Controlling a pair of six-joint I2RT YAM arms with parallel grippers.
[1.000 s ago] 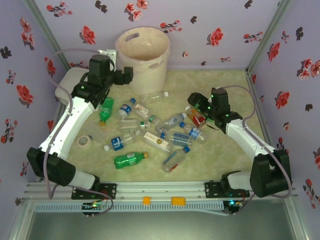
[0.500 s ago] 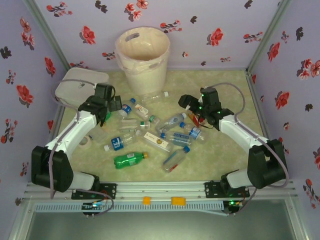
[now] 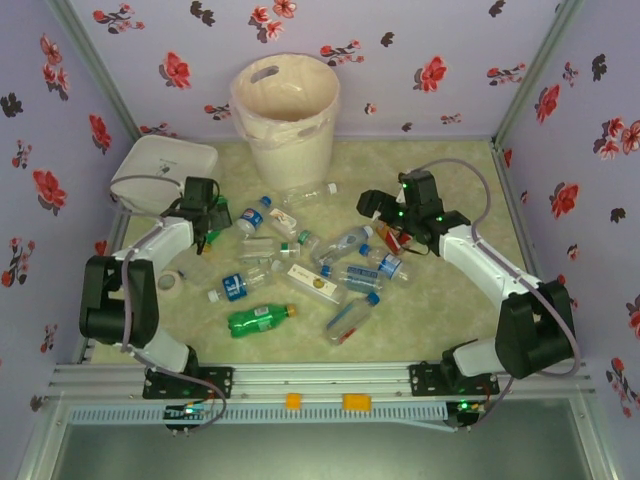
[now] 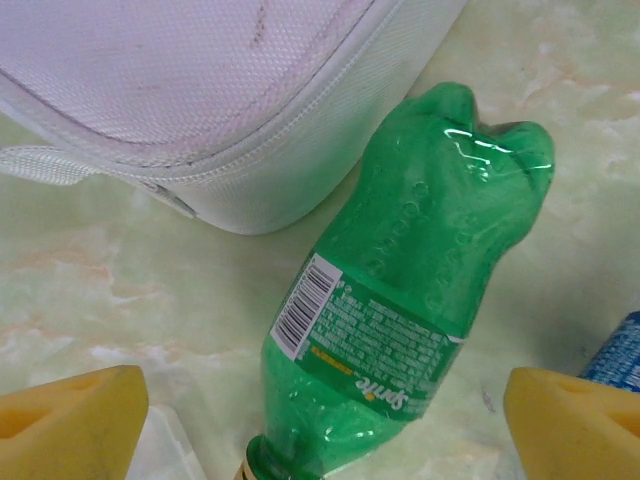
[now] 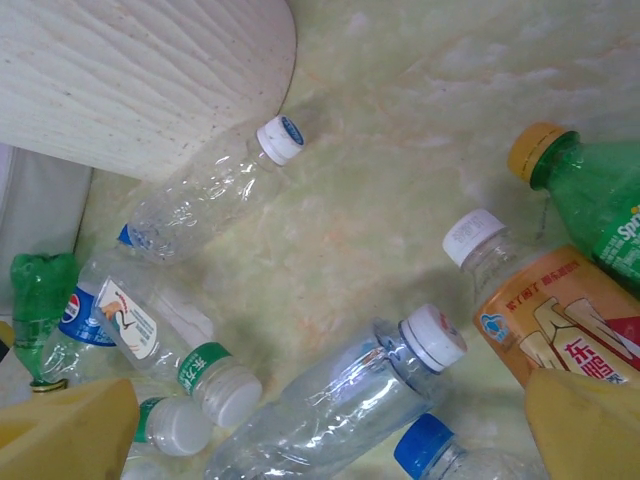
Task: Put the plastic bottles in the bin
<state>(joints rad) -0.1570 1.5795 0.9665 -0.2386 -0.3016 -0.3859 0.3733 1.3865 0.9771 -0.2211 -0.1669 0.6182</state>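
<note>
Plastic bottles lie scattered over the middle of the table, among them a green one (image 3: 260, 318) near the front. The cream bin (image 3: 285, 110) stands at the back. My left gripper (image 3: 206, 213) is open and low over a green Sprite bottle (image 4: 410, 300), which lies between its yellow pads (image 4: 70, 420) without touching them. My right gripper (image 3: 373, 207) is open above the right side of the pile. A clear bottle with a white cap (image 5: 350, 400) lies below it, and an orange-labelled bottle (image 5: 560, 310) is beside its right pad.
The flat white box (image 3: 163, 165) sits at the back left, its edge (image 4: 180, 90) right beside the Sprite bottle. A tape roll (image 3: 168, 282) lies by the left arm. The bin's wall (image 5: 130, 70) rises close to a clear bottle (image 5: 210, 190).
The left arm has swung from beside the bin down and left to the green bottle by the white box. The right gripper has shifted only slightly left over the pile.
</note>
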